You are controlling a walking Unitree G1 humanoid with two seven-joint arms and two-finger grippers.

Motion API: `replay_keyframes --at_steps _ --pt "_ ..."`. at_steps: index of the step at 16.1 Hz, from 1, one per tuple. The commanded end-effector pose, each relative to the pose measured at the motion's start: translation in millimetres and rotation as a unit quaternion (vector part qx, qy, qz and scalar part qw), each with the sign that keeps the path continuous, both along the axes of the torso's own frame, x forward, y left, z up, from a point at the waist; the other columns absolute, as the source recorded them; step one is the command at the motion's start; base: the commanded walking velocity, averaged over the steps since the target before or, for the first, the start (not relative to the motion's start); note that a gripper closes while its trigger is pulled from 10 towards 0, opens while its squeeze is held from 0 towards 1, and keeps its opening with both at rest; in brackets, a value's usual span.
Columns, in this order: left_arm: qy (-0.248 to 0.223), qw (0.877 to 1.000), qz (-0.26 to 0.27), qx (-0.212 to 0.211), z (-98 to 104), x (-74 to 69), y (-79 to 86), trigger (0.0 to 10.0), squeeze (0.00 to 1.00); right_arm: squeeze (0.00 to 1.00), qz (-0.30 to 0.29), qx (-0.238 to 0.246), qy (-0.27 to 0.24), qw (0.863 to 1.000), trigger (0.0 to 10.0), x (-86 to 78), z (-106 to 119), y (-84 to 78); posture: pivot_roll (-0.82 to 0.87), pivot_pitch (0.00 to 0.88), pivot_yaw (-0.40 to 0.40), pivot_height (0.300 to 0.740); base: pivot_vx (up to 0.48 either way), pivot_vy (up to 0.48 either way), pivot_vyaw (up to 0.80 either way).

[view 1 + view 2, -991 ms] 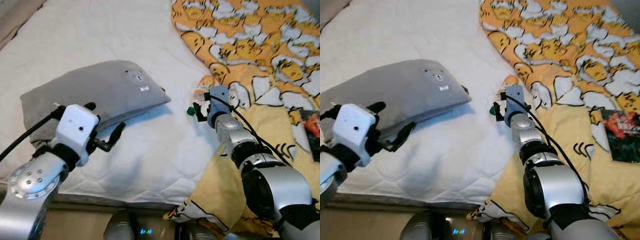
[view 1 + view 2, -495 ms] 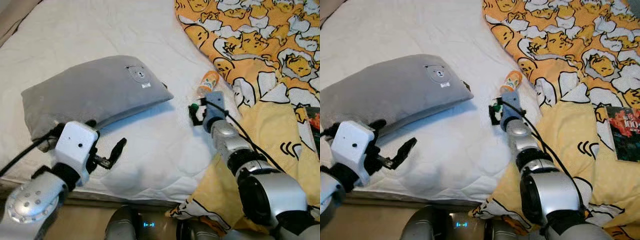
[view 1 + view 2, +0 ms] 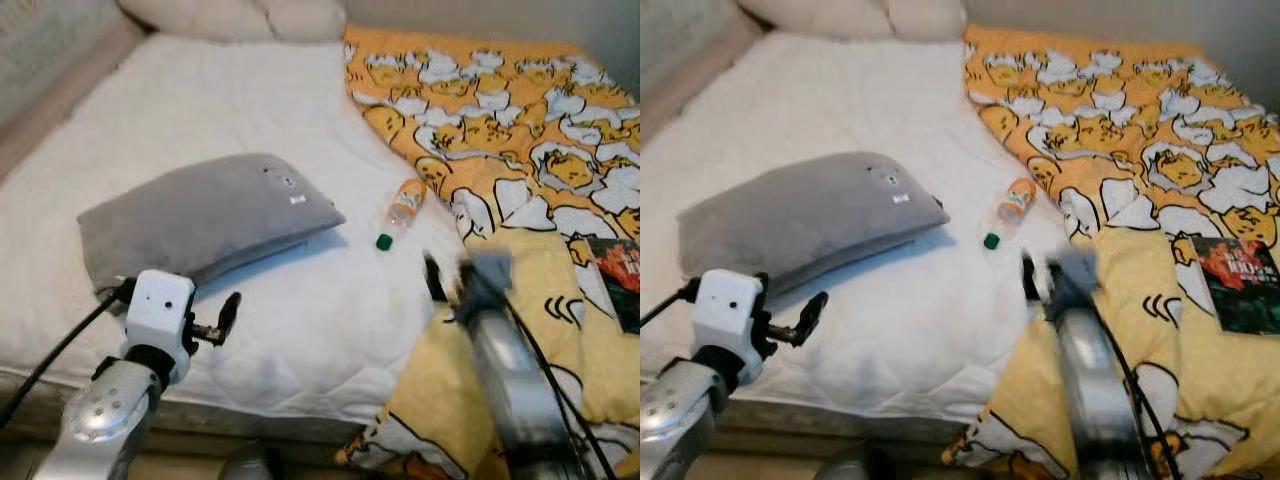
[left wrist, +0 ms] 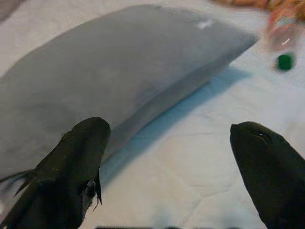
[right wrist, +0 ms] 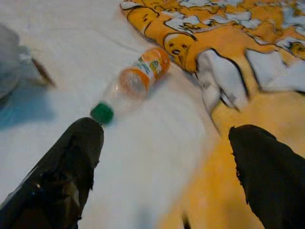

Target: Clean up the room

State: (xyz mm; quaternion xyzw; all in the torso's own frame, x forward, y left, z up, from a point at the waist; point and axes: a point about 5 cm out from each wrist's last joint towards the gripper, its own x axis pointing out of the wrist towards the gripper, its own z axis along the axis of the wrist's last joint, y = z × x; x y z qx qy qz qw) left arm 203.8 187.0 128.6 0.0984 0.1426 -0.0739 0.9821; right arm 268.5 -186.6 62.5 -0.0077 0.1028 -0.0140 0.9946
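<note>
On the bed point(image 3: 250, 90), we are holding both grippers, left point(image 4: 167, 157) and right point(image 5: 162, 162), spread and empty; the bottle point(image 3: 402, 208) could roll if nudged.

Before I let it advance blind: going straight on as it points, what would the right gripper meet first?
Probably the plastic bottle, lying on the white mattress ahead of the open right gripper; depth is unclear.
</note>
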Motion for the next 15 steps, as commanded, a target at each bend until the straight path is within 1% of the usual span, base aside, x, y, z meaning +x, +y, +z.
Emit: replay_keyframes --at_steps 1,2,4,5,6,9,10,11,13,15 --pt "-0.01 1.0 -0.001 0.006 -2.0 7.2 -2.8 10.0 0.0 0.0 -0.003 0.006 -0.019 1.0 10.0 -6.4 15.5 -0.3 -0.05 0.0 0.047 0.74 0.0 0.0 0.0" --pt "-0.013 1.0 -0.002 0.007 -3.2 9.6 -3.7 10.0 0.0 0.0 -0.004 0.003 -0.02 1.0 10.0 -12.1 16.5 -0.1 -0.05 0.0 0.047 0.74 0.0 -0.277 0.0" --pt "-0.02 1.0 -0.002 0.004 -5.8 20.2 -8.2 10.0 0.0 0.0 -0.014 0.0 -0.017 1.0 10.0 -20.4 16.8 -0.4 -0.07 0.0 0.054 0.74 0.0 -0.341 0.0" --pt "-0.032 0.999 -0.003 -0.001 -7.5 31.3 -14.6 10.0 0.0 0.0 -0.031 0.0 -0.009 0.999 10.0 -27.7 18.5 -1.2 -0.08 0.0 0.054 0.74 0.0 -0.345 0.0" --pt "-0.04 0.999 -0.004 -0.011 -8.4 39.8 -19.0 10.0 0.0 0.0 -0.045 -0.004 -0.008 0.999 10.0 -31.3 22.4 -1.1 -0.09 0.0 0.058 0.74 0.0 0.0 0.0" --pt "-0.048 0.999 -0.005 -0.025 -9.9 53.4 -22.3 10.0 0.0 0.0 -0.064 -0.002 -0.008 0.998 10.0 -30.4 28.2 -1.0 -0.11 0.0 0.063 0.74 0.0 0.0 0.0" --pt "-0.062 0.998 -0.015 -0.027 -9.0 64.2 -25.1 10.0 0.0 0.0 -0.076 0.002 -0.005 0.997 10.0 -30.6 30.9 -0.5 -0.13 0.0 0.056 0.74 0.0 0.296 -0.79" --pt "-0.072 0.997 -0.021 -0.027 -9.4 71.5 -27.7 10.0 0.0 0.0 -0.074 0.004 -0.005 0.997 10.0 -29.2 32.6 1.1 -0.13 0.0 0.049 0.74 0.0 0.461 -0.79" --pt "-0.075 0.997 -0.016 -0.028 -10.9 75.5 -28.3 10.0 0.0 0.0 -0.078 0.0 0.001 0.997 10.0 -30.0 32.7 0.5 -0.13 0.0 0.051 0.74 0.0 0.48 -0.79" --pt "-0.077 0.997 -0.016 -0.027 -13.8 77.9 -28.6 10.0 0.0 0.0 -0.091 -0.003 0.008 0.996 10.0 -31.0 29.8 -4.5 -0.13 0.0 0.043 0.74 0.0 0.48 -0.79"
